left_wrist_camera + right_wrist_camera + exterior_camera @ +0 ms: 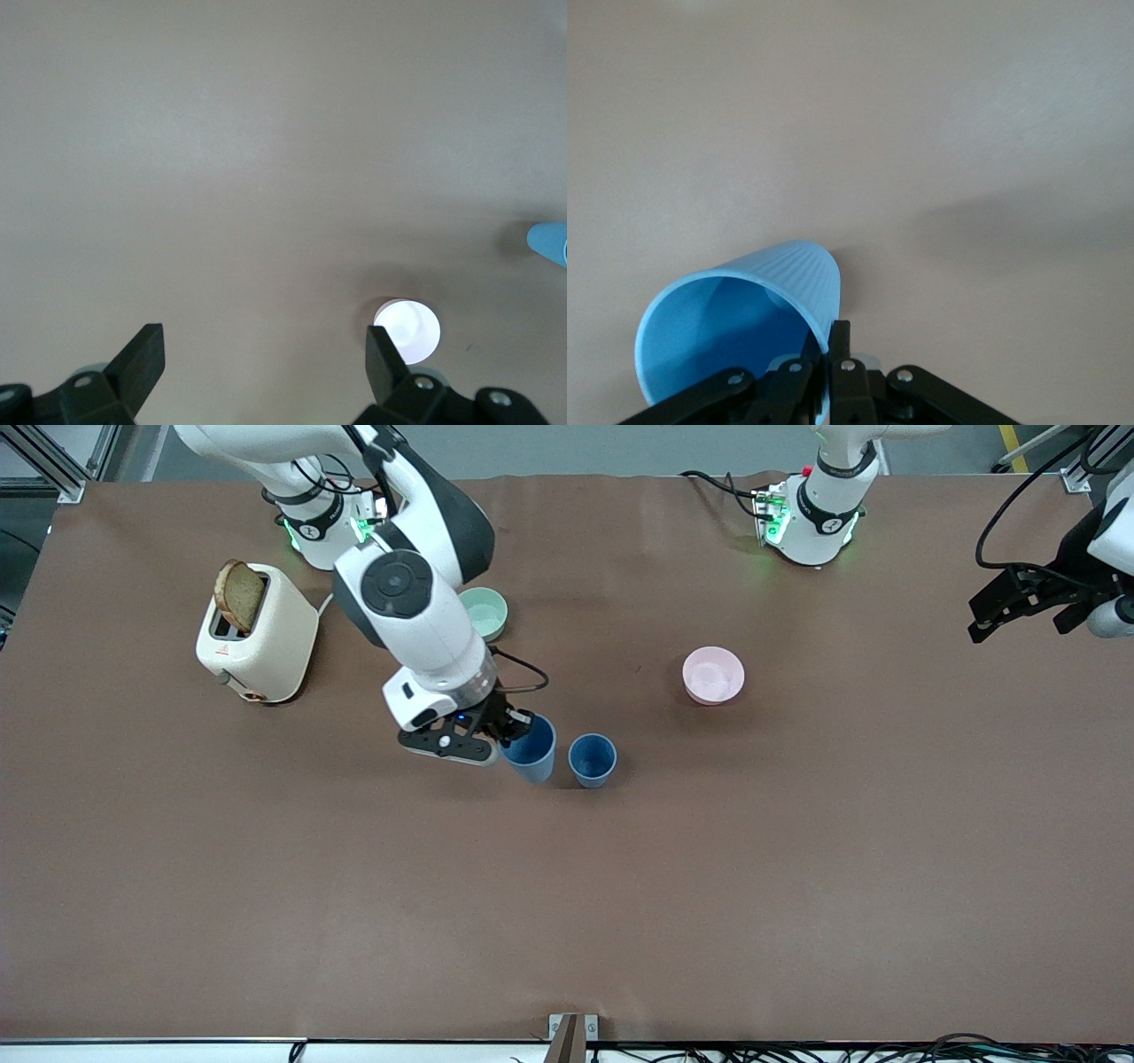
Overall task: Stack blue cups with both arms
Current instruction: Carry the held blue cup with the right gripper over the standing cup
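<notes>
Two blue cups sit mid-table. My right gripper (516, 729) is shut on the rim of one blue cup (531, 749), one finger inside and one outside; the cup looks tilted and lifted well clear of the table. In the right wrist view the same cup (744, 328) fills the space by my gripper (830, 354). The second blue cup (592, 759) stands upright on the table toward the left arm's end. My left gripper (1005, 607) is open and empty, high over the table edge at the left arm's end; in its wrist view (264, 350) nothing is between the fingers.
A pink bowl (713, 675) sits farther from the camera than the cups; it also shows in the left wrist view (409, 329). A pale green bowl (485, 613) lies partly under the right arm. A cream toaster (257, 638) with a slice of bread stands toward the right arm's end.
</notes>
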`<state>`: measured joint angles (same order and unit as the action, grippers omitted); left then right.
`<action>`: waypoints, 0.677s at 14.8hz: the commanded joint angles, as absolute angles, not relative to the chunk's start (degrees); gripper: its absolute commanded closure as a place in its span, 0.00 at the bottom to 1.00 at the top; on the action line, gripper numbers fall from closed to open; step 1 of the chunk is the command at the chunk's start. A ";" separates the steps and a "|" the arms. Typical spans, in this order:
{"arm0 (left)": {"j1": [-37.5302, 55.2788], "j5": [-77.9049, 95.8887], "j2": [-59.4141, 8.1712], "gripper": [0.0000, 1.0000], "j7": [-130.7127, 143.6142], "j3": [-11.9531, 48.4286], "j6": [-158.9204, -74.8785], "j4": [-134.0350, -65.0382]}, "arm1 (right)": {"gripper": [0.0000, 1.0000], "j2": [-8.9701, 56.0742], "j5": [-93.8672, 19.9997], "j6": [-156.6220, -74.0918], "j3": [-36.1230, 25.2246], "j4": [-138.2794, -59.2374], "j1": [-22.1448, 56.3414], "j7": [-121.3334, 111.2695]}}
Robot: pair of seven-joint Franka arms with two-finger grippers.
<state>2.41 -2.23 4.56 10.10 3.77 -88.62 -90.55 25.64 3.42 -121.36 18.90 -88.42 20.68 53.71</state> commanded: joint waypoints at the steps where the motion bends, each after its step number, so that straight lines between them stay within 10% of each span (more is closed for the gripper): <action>1: 2.81 -1.67 3.52 0.00 9.67 3.52 -88.42 -89.83 | 0.99 27.59 4.40 -122.52 19.34 -87.89 20.83 55.55; 10: 3.08 -1.76 0.53 0.00 9.58 3.96 -89.91 -87.37 | 0.99 31.55 4.48 -126.47 21.62 -86.66 24.08 63.80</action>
<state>2.90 -2.23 2.23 10.14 3.91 -89.99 -90.00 30.18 3.41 -125.70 20.76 -88.09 23.78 61.10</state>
